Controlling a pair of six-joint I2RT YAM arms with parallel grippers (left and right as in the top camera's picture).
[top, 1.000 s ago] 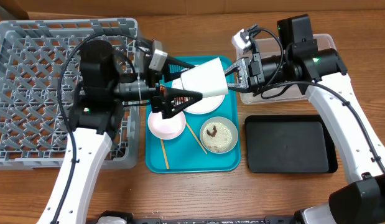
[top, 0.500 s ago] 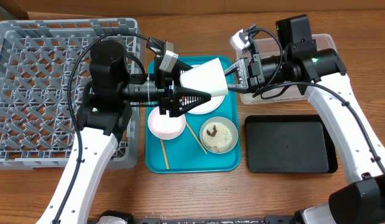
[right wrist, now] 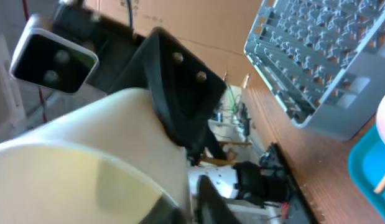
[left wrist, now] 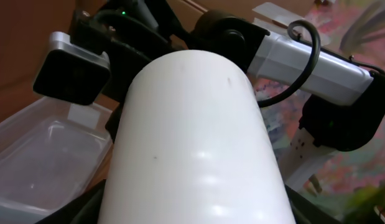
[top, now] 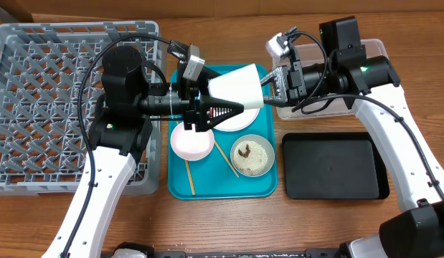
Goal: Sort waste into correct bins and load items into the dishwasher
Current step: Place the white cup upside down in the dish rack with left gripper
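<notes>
The small white cup (top: 236, 87) hangs on its side above the teal tray, between both arms. My right gripper (top: 267, 87) is just opening at its wide rim; the cup fills the lower left of the right wrist view (right wrist: 74, 162). My left gripper (top: 232, 107) has its fingers against both sides of the cup, which fills the left wrist view (left wrist: 192, 137). Below lie the white plate (top: 239, 120), the pink bowl (top: 191, 142), the grey-green bowl (top: 252, 155) with rice and a brown lump, and two chopsticks (top: 225, 159). The red wrapper and the tissue are out of view.
The teal tray (top: 207, 188) sits mid-table. The grey dish rack (top: 42, 107) stands at the left. The clear tub (top: 376, 50) is under my right arm, and the black tray (top: 333, 166) lies in front of it.
My left gripper has shifted slightly and closed onto the cup. The right arm and the cup have barely moved.
</notes>
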